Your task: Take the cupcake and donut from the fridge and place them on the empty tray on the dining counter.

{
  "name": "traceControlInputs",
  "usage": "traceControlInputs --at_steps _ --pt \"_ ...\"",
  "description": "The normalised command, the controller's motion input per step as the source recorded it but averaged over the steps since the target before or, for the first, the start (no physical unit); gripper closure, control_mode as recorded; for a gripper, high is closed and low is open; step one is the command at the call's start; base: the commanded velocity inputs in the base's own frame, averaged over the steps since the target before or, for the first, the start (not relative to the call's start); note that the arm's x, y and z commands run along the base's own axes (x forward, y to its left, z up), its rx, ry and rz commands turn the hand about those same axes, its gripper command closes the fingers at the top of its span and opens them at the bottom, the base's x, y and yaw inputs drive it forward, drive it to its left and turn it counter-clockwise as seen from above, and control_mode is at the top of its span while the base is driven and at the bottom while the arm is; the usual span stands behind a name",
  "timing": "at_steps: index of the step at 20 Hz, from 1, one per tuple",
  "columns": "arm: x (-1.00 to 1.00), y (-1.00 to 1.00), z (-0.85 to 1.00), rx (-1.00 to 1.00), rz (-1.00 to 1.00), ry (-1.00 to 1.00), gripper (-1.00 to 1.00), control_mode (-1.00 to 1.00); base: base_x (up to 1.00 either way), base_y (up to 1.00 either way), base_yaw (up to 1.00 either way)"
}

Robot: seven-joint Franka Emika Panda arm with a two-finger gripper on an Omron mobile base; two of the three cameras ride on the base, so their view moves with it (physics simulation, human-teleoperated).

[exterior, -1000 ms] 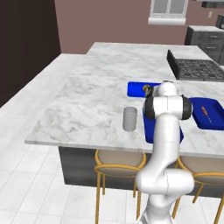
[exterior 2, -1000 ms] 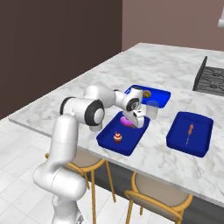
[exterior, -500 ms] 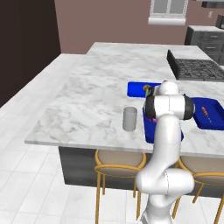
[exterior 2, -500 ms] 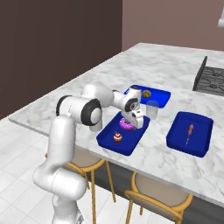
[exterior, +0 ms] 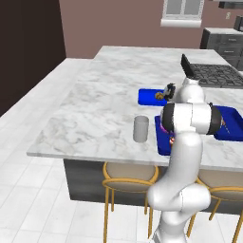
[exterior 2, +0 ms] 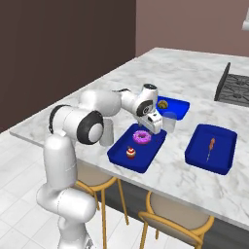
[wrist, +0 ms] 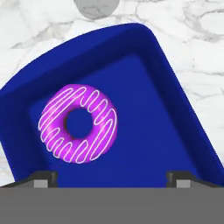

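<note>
The purple-iced donut [wrist: 78,124] [exterior 2: 142,137] lies flat in the deep-blue tray [exterior 2: 118,154] [wrist: 175,83] on the marble dining counter [exterior 2: 194,63] [exterior: 95,104]. The small cupcake [exterior 2: 130,152] stands upright in the same tray, nearer the counter's front edge. My gripper [exterior 2: 154,125] [wrist: 111,179] hovers just above the donut, open, with its fingertips [wrist: 43,178] spread wide and nothing between them. In the left base view my arm hides most of the tray [exterior: 161,137]. The fridge is out of view.
A grey glass [exterior: 141,128] [wrist: 95,6] stands left of the tray, and a clear glass [exterior 2: 169,120] behind it. A second blue tray [exterior 2: 181,105] [exterior: 148,96] holds a small brown item [exterior 2: 163,104]. A third blue tray [exterior 2: 211,148] lies to the right. Yellow stools [exterior: 126,175] stand below the counter.
The jaws have gone from shut to wide open, and the donut has been let go onto the tray. The hand has risen clear of the donut.
</note>
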Motion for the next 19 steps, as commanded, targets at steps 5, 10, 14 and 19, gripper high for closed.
traceControlInputs --at_steps 5,10,14,19 --pt "-0.55 0.03 1.00 -0.04 0.17 -0.23 -1.00 -1.00 0.00 0.00 0.00" --pt "-0.90 0.17 1.00 -0.09 0.23 -0.21 -1.00 -1.00 0.00 0.00 0.00" --pt "-1.00 0.35 1.00 -0.12 0.23 -0.14 -1.00 -1.00 0.00 0.00 0.00" --pt "-1.00 0.50 0.95 -0.16 0.24 0.00 -1.00 -1.00 0.00 0.00 0.00"
